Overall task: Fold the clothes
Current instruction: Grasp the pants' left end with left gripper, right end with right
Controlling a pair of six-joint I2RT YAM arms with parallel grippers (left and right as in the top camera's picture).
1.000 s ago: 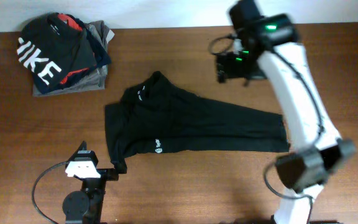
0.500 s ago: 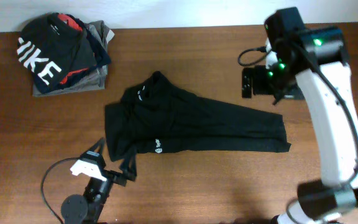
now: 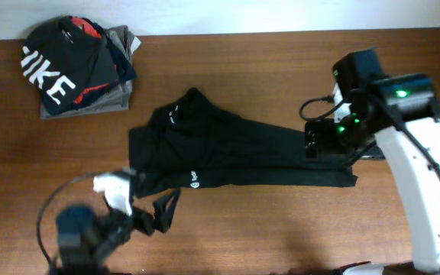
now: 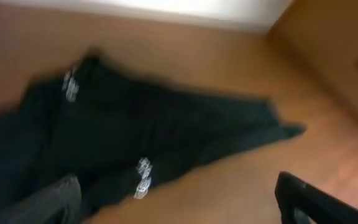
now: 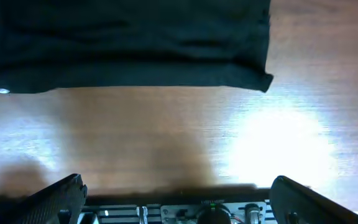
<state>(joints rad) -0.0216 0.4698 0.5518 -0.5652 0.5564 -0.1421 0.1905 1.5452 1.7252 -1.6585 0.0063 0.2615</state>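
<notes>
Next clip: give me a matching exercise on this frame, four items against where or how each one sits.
Items:
1. leggings
2. folded pile
3. left pincer
4. right pincer

Places or states:
A. open, by the leggings' narrow end
B. at the far left corner of the table
C. spread out black, mid-table
D. open, by the leggings' wide end

Pairs: 1-C, 2-B, 3-D, 4-A
</notes>
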